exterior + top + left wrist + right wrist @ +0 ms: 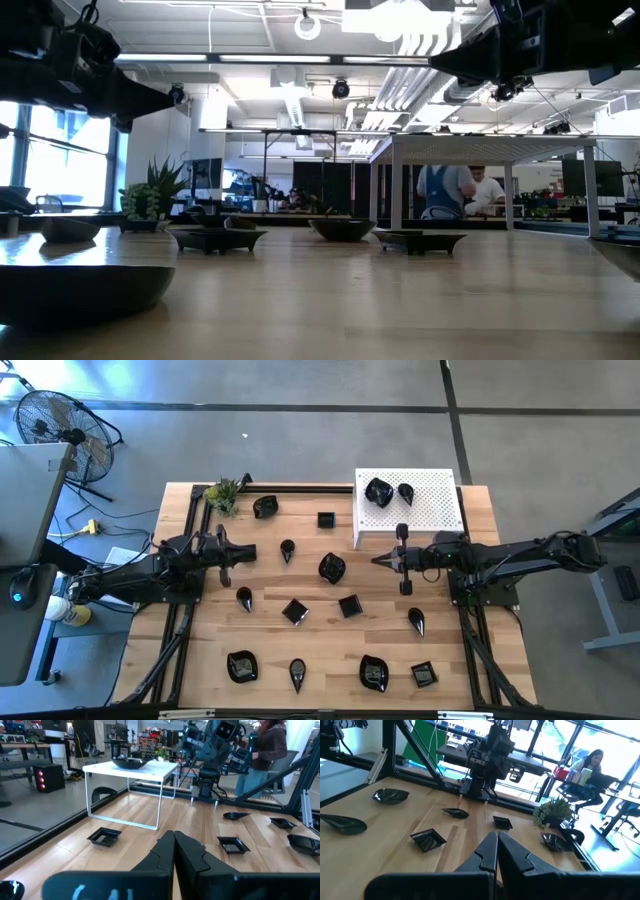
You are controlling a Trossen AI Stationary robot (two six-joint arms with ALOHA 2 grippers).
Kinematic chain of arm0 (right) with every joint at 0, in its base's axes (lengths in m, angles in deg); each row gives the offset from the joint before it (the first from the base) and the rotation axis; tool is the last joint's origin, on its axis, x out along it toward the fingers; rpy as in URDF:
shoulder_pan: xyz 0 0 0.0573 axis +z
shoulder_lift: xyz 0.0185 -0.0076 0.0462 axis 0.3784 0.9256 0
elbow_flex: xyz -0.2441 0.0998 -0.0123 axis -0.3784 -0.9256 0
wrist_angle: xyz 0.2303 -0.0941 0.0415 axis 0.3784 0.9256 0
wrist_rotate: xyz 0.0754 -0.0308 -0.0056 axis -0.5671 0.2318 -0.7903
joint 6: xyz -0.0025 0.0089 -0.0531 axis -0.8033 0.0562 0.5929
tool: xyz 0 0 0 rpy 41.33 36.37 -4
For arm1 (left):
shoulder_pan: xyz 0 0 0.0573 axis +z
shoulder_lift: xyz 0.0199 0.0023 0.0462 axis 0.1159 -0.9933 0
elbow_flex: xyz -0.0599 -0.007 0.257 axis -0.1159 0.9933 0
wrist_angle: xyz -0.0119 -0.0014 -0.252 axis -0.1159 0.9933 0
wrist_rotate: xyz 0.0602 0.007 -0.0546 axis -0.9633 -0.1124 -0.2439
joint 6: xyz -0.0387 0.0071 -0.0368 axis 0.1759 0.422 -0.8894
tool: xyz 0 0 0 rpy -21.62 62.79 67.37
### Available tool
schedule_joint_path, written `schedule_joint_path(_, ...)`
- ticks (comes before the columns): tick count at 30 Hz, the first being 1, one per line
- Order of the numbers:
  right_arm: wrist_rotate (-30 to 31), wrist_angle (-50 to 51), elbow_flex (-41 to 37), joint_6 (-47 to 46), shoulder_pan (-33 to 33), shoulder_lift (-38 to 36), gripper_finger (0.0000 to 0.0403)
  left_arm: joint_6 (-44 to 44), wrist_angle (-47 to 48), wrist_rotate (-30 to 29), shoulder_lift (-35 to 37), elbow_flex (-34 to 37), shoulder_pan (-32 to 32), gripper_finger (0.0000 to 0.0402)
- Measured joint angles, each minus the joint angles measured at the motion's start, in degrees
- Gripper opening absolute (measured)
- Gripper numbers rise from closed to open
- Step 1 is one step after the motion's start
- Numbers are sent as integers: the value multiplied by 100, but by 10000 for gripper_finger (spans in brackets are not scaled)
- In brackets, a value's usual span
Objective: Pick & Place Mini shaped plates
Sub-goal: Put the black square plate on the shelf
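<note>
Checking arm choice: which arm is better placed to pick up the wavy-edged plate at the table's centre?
Probably the right: the right gripper, shut, hangs nearer the wavy-edged plate than the left gripper, also shut.

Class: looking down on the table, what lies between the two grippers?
In the high view, a teardrop plate and a wavy-edged plate lie between the left gripper and right gripper.

From above I look straight down on the whole bench (330,630), both arms included. My low camera sits at bench height, very near one dish (75,285), facing the room. Each wrist camera looks forward past its own closed fingers, toward the opposite arm. The white perforated platform (425,500) shows from above and in the left wrist view.
</note>
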Motion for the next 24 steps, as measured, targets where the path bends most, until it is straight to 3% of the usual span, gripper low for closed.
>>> schedule_joint_path(10,0,213,2,-133,0,2,4,-809,-1119,-50,0,0,1,1)
schedule_joint_path(15,0,69,4,239,-2,2,1,-922,-1122,-629,-117,0,-1,1)
schedule_joint_path(19,0,-54,4,508,-4,2,4,-1136,-921,-1202,-579,-81,1,1)
schedule_joint_path(24,0,-235,7,610,-4,0,1,-1823,-207,-1657,-1709,-642,-1,1)
